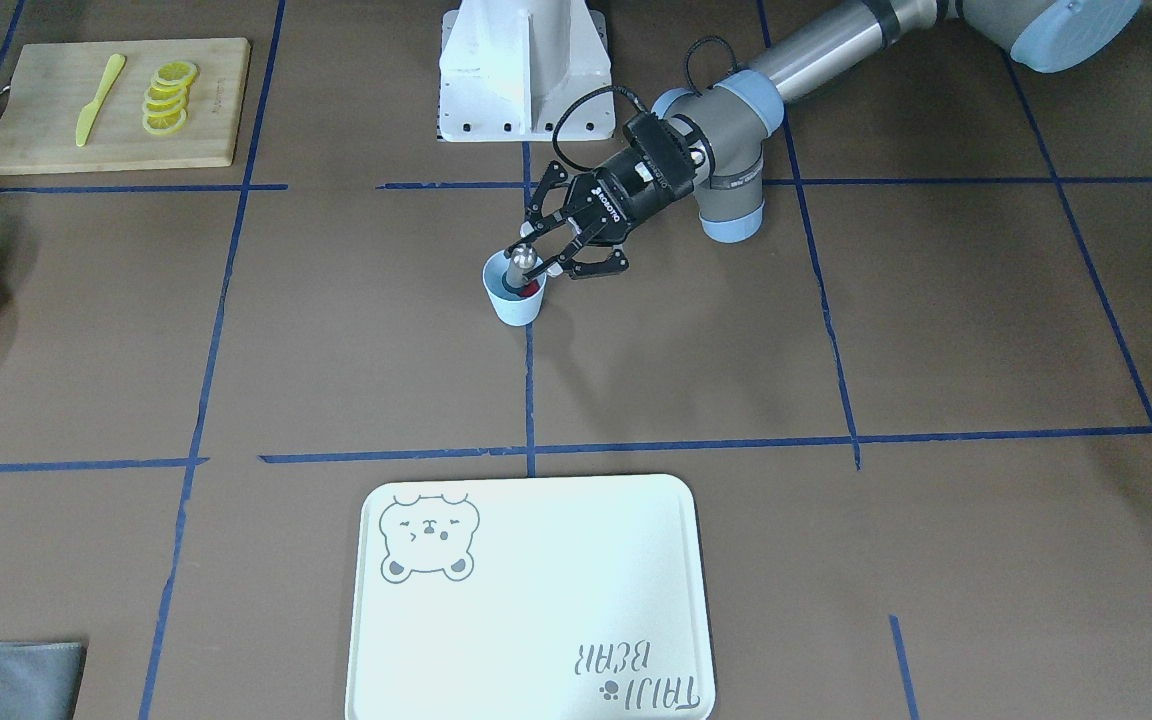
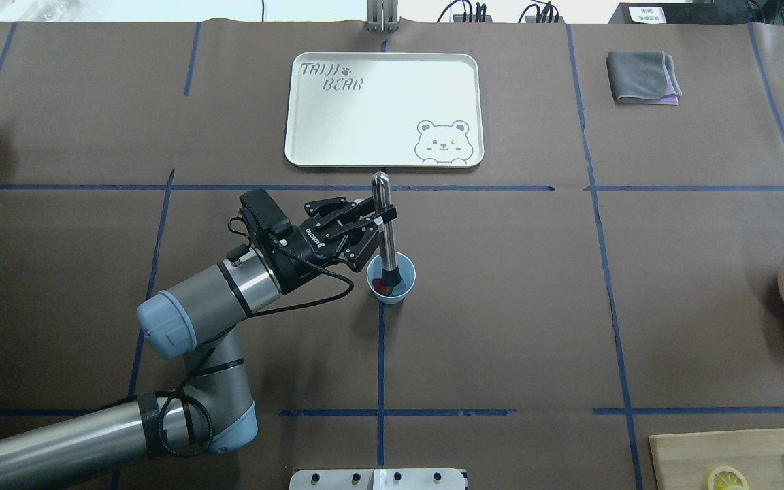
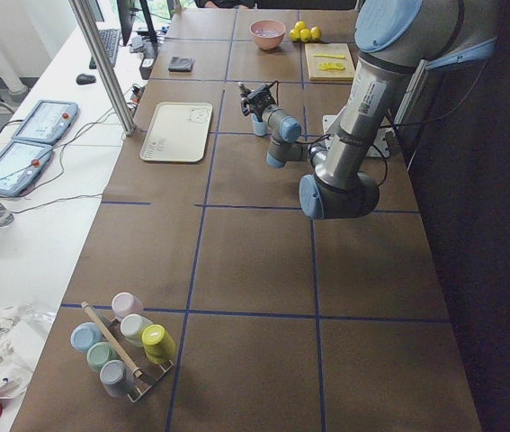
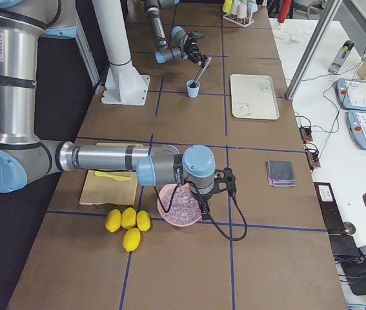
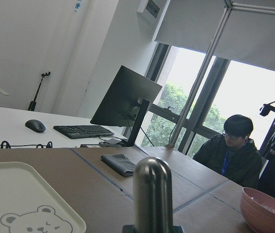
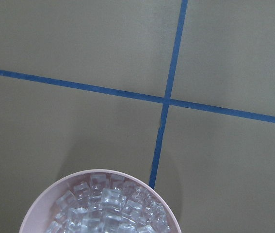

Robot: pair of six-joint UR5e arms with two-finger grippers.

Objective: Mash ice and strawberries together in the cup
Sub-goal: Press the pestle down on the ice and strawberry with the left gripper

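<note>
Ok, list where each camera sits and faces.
Front-facing: across the table, facing the robot's base; left arm enters top right.
Overhead: behind the robot, looking forward; left fingers grip the muddler.
Exterior left: table's left end; left arm nearest.
Exterior right: right end; right arm nearest.
Left wrist: level across the table; muddler top, a person.
Right wrist: straight down on the pink bowl.
Shared: front-facing and overhead both show the tray.

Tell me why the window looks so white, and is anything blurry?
Left wrist view: daylight washes the window white, and the metal masher, close to the lens, looks soft. Overhead view: the tray shines pale. Right wrist view: the bowl's ice cubes look sharp.
</note>
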